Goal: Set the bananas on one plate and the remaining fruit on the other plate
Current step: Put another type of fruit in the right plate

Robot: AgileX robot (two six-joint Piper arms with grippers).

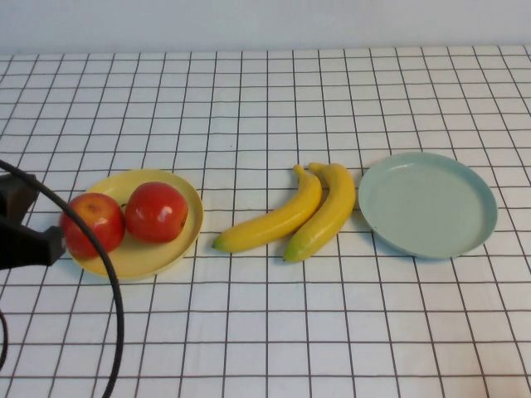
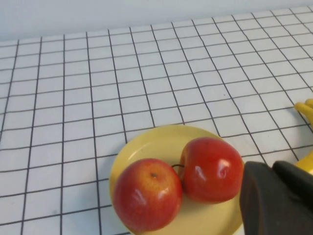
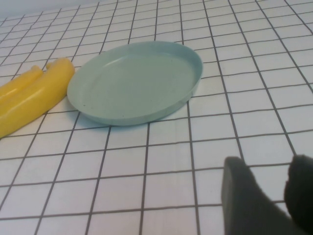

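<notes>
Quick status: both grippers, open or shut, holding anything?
Left gripper: jaws shut, empty, beside the yellow plate.
Right gripper: jaws open, empty, near the blue-green plate.

The left gripper sat cut off at the frame's corner in the left wrist view, covering part of the yellow plate. Only the tips of the bananas showed there. The right gripper was likewise cropped, and absent from the high view.
</notes>
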